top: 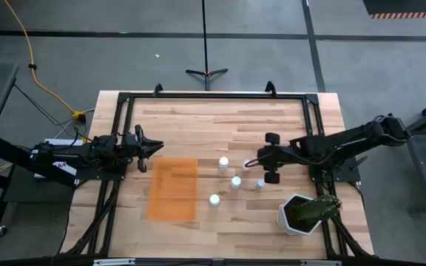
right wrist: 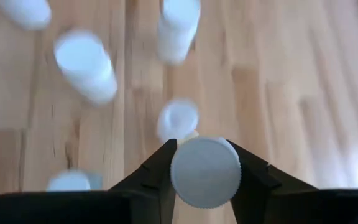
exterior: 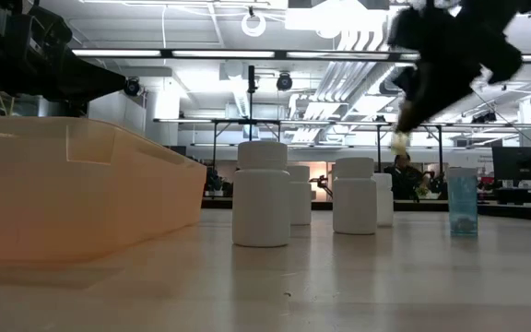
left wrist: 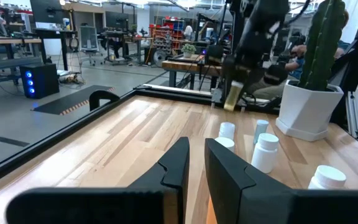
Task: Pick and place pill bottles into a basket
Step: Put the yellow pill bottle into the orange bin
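Observation:
The flat orange basket (top: pixel 173 189) lies left of the table's middle. Several small white pill bottles stand upright on the wood to its right (top: pixel 223 163) (top: pixel 236 182) (top: pixel 214 199) (top: pixel 259 184); they also show in the low view (exterior: pixel 262 194) (exterior: pixel 355 194). My right gripper (top: pixel 252 161) hangs above this group, shut on one yellowish bottle (right wrist: pixel 205 171). My left gripper (top: pixel 157 147) waits by the basket's far left corner, its fingers (left wrist: pixel 179 165) close together and empty. My right gripper pinches the bottle's ribbed white cap (right wrist: pixel 197 180) between its two fingers, one on each side of the cap. The fingers come from above, slanting down. The bottle (exterior: pixel 400 141) hangs below the fingertips, slightly tilted and lifted clear of the table.
A white pot with a green cactus (top: pixel 307 213) stands at the near right corner. A black frame (top: pixel 213 96) runs around the tabletop. Bare wood lies between the basket and the far edge.

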Motion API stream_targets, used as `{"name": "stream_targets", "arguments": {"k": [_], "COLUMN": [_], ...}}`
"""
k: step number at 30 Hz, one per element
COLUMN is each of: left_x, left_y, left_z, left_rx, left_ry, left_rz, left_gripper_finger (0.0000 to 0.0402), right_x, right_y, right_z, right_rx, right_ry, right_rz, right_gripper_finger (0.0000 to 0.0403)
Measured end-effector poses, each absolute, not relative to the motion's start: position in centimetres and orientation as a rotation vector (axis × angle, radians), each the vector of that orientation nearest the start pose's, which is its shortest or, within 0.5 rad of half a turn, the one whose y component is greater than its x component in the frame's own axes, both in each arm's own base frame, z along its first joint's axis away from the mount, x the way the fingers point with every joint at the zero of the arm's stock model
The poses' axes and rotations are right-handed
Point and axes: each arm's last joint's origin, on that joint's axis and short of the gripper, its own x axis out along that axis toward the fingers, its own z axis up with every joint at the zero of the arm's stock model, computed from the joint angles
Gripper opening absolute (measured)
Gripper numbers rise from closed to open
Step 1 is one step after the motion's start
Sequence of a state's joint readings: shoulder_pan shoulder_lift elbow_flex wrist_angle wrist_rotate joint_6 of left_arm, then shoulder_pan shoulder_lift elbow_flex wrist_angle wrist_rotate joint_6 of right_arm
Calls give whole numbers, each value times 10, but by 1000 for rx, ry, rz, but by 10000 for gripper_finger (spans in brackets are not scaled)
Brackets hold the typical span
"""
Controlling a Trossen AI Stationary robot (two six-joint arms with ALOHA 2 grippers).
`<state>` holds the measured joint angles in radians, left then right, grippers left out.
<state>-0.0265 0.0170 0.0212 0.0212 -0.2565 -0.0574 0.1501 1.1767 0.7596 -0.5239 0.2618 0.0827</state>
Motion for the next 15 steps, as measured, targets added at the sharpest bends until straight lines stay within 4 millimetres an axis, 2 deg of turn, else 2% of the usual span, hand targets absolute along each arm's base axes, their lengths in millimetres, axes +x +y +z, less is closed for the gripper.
{"name": "stream_targets", "arguments": {"k": [7,11,15], "left_x": [97,97,97], "left_y": [5,5,5], "left_z": [171,171,171], "left_rx": [-61,-61,-61], "left_ry": [-32,-32,-32], "left_rz": [229,229,229], "left_gripper_finger": [88,88,88], "right_x": [243,255,275], "right_y": [24,18,12], "right_z": [256,259,252], "right_rx": [-143,-165,-186], "right_ry": [667,583,502], "right_rz": [-59,-25,25], "right_gripper_finger": [97,107,109]}}
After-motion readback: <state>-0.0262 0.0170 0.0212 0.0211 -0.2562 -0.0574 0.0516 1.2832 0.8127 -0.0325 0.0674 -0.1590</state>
